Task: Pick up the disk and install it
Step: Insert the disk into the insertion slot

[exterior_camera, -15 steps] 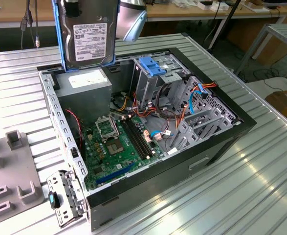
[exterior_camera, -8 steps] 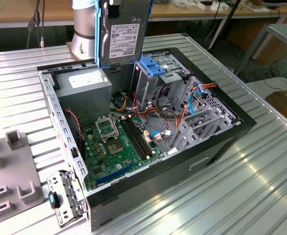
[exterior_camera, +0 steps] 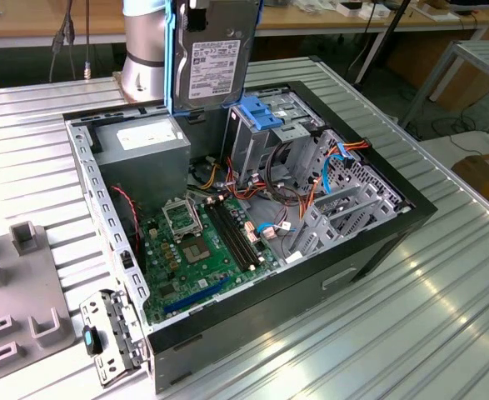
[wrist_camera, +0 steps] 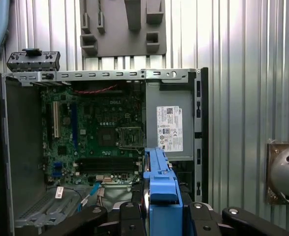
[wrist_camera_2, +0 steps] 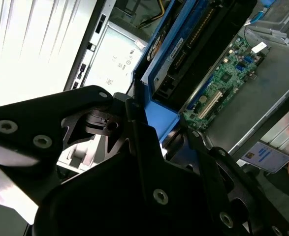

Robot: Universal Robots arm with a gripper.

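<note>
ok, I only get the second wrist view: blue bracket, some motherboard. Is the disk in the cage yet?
Observer: No. In the exterior view the disk hangs upright above the open case, not seated.
Operator: Where's the cage from it?
Observer: The drive cage, with its blue latch on top, stands just to the exterior view's right of the disk's lower edge.
Operator: Anything outside the case?
Observer: A grey slotted fixture lies beside the case, at the exterior view's left.
</note>
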